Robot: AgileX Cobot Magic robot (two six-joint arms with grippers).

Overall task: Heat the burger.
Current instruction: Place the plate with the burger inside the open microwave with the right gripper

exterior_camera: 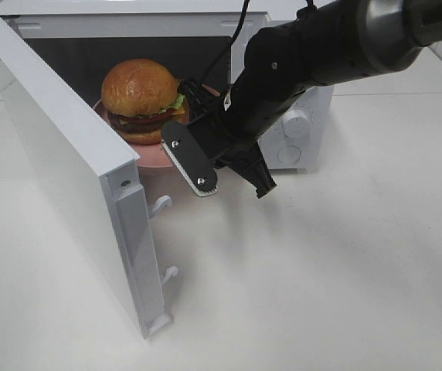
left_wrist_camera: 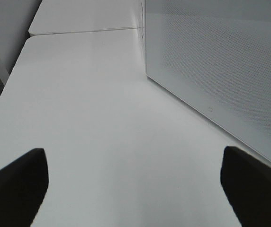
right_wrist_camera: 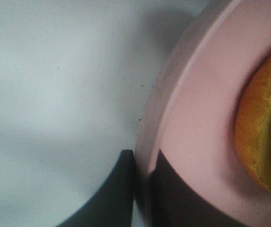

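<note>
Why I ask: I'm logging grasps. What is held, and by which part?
The right gripper pinches the pink plate by its rim; the left gripper is open, holding nothing.

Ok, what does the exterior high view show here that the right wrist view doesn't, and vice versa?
Only the exterior high view: the boxy white microwave with its white door swung open, and the black robot arm in front of it. Only the right wrist view: a close view of the right end effector, its dark fingers closed on the rim of the flat round pink plate. Both: that end effector, that plate and the tall burger with glossy golden-brown bun resting on it.
</note>
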